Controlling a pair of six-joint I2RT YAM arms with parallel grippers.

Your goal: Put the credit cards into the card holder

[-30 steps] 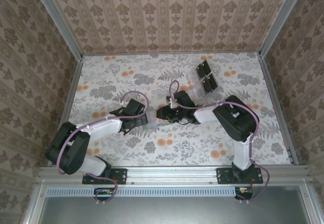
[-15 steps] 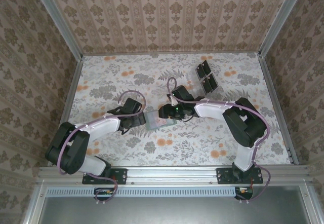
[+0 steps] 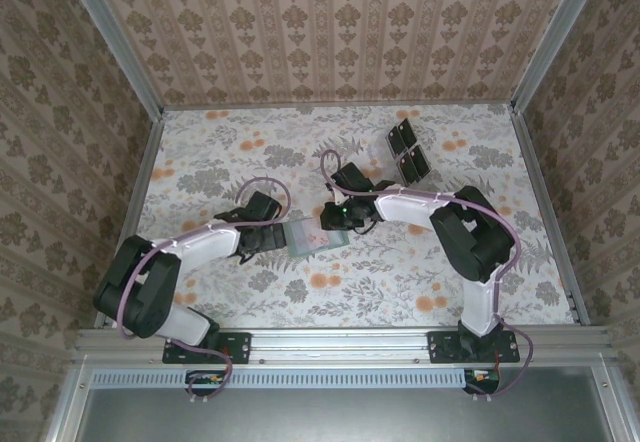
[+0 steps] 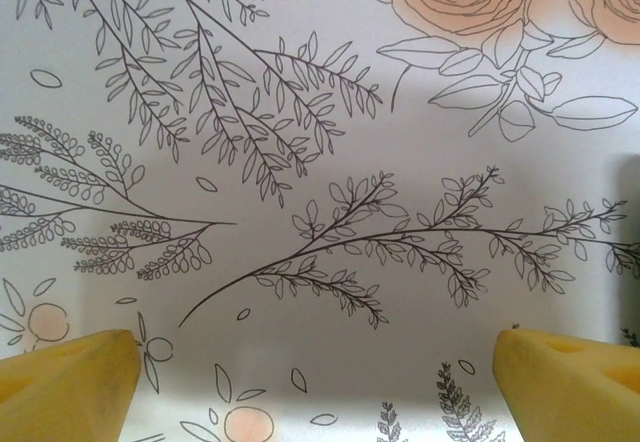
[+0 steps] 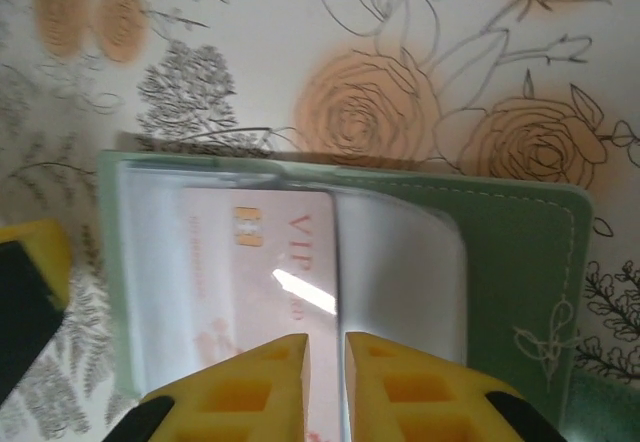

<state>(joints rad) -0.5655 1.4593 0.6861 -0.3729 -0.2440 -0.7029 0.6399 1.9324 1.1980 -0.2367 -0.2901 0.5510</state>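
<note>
1 card point(image 5: 260, 262) in 1 green holder point(image 5: 510, 262), R pincer point(image 5: 327, 357) nearly shut above it, L pincer point(image 4: 320, 367) wide

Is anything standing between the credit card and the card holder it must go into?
Nothing visible does. The credit card already lies on the open card holder's pale inside, just ahead of the right gripper. Whether it sits fully under the clear sleeve I cannot tell.

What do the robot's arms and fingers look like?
The left arm and the right arm are both made of smooth white tubes joined by chunky black joints. A thin purple cable loops along each one. The left gripper and the right gripper have blocky yellow fingers.
</note>
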